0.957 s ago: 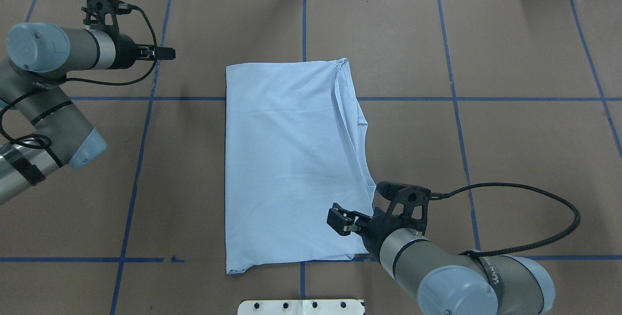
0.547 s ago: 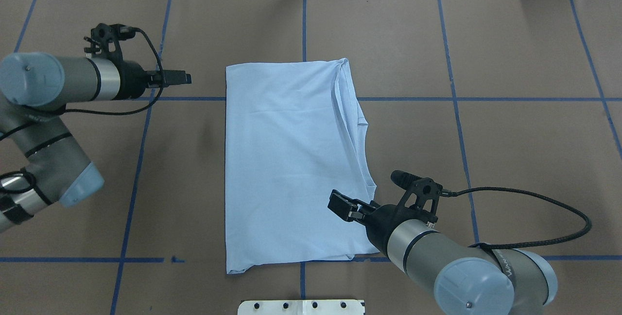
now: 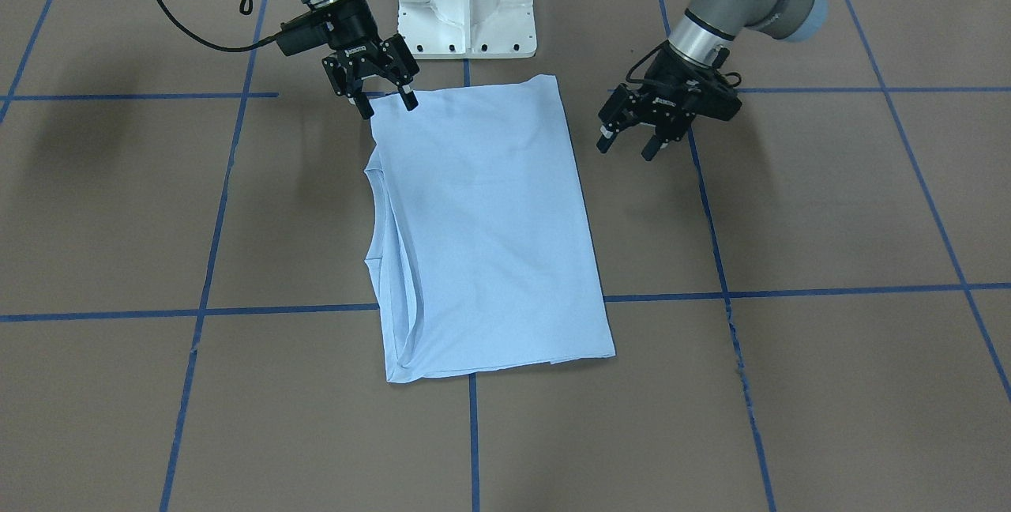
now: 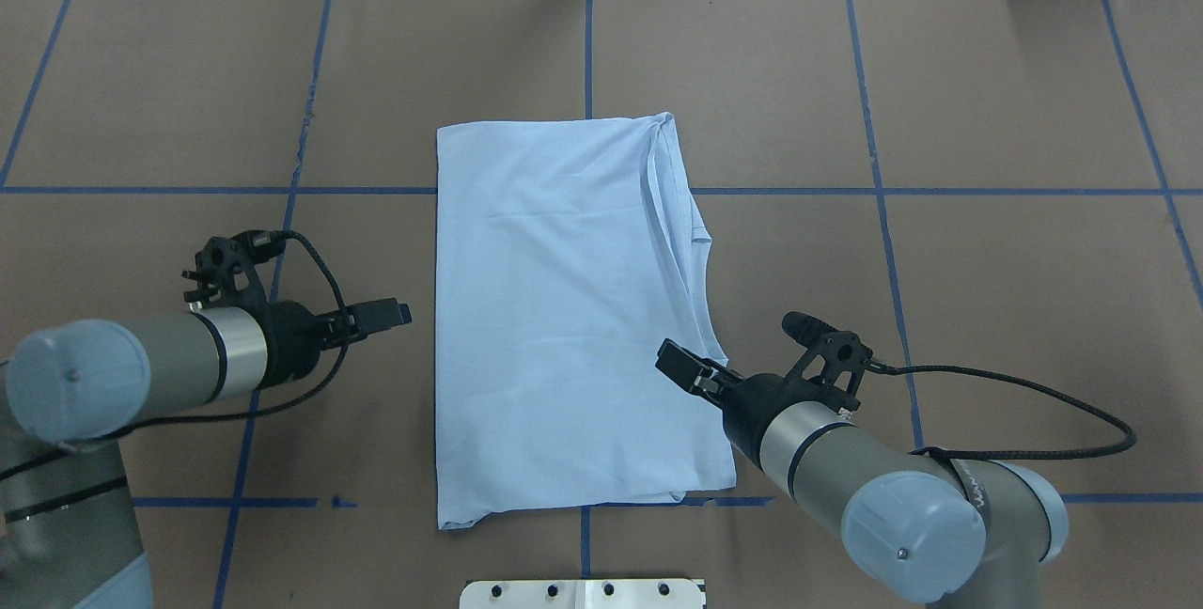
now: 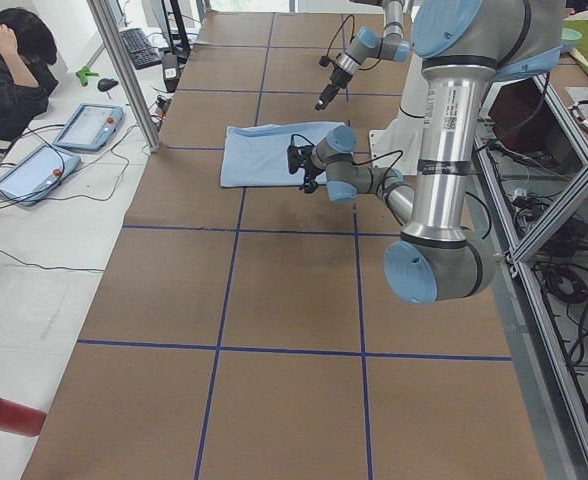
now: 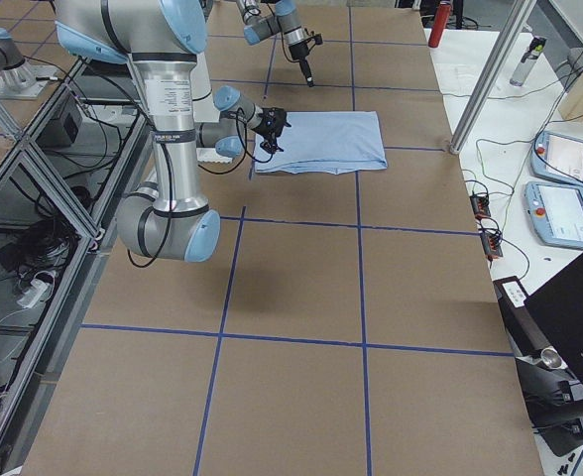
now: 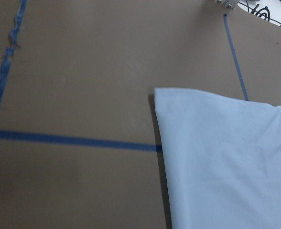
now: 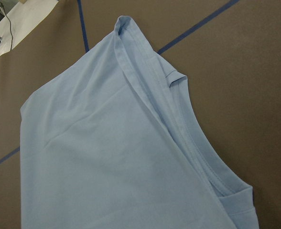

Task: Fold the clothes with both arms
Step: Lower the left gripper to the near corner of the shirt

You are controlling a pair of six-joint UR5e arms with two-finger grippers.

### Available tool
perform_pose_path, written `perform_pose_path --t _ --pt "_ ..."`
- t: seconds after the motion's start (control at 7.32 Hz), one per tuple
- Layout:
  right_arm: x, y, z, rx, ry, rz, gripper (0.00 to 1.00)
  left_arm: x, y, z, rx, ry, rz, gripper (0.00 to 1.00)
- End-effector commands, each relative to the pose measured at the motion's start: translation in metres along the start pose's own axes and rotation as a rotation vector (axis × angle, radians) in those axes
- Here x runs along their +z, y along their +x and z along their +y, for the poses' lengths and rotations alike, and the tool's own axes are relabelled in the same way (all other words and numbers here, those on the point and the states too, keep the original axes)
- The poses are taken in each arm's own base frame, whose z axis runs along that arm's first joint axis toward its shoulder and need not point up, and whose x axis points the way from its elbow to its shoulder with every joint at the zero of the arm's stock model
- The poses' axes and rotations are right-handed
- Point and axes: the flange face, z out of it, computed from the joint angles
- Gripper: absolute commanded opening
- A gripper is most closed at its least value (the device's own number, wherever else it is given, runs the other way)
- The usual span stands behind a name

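The clothes are one light blue T-shirt [image 4: 564, 318], folded into a tall rectangle at the table's middle, with layered sleeve and neck edges along its right side [image 8: 169, 114]. My left gripper [image 4: 399, 313] hangs open just left of the shirt's left edge, clear of the cloth; from the front, the left gripper [image 3: 625, 150] shows its fingers spread. My right gripper [image 3: 389, 107] is open above the shirt's near right corner, one finger over the cloth and one beside it. From overhead the right gripper [image 4: 679, 365] sits over the shirt's right edge.
Brown paper with a grid of blue tape lines [image 4: 879, 191] covers the table. The white pedestal base [image 3: 466, 6] stands at the near edge behind the shirt. A person [image 5: 14, 60], tablets and cables are beyond the far edge.
My left arm swung from the far left of the table toward the near side and closer to the shirt's left edge. My right gripper crept a little farther along the shirt's right edge.
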Motion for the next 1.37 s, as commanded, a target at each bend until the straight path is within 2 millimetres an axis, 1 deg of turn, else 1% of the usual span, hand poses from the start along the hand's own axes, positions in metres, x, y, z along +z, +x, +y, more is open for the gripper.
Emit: perform_pose_path --t 0.0,0.14,0.27,0.41,0.55,0.68,0.96,1.09,1.23 --pt "0.011 0.0 -0.013 0.043 0.038 0.05 0.97 0.006 0.007 0.063 -0.199 -0.011 -0.098 0.69" --pt "0.012 -0.001 -0.018 0.045 0.047 0.052 0.97 0.01 0.011 0.076 -0.214 -0.025 -0.125 0.58" --pt "0.012 -0.002 -0.018 0.046 0.047 0.05 0.97 0.012 0.019 0.09 -0.204 -0.046 -0.132 0.63" --pt "0.012 -0.002 -0.018 0.046 0.046 0.051 0.97 0.013 0.028 0.112 -0.198 -0.082 -0.13 0.66" --pt "0.012 -0.001 -0.018 0.045 0.047 0.052 0.98 0.014 0.03 0.134 -0.19 -0.116 -0.137 0.66" --pt "0.014 0.0 -0.018 0.043 0.048 0.056 0.98 0.015 0.028 0.147 -0.193 -0.136 -0.144 0.66" --pt "0.017 0.002 -0.016 0.041 0.048 0.06 0.99 0.015 0.027 0.159 -0.191 -0.153 -0.152 0.66" --pt "0.017 0.002 -0.016 0.042 0.048 0.06 0.99 0.015 0.031 0.17 -0.185 -0.17 -0.151 0.66" --pt "0.017 0.002 -0.016 0.042 0.048 0.06 0.99 0.016 0.03 0.174 -0.181 -0.177 -0.153 0.66"
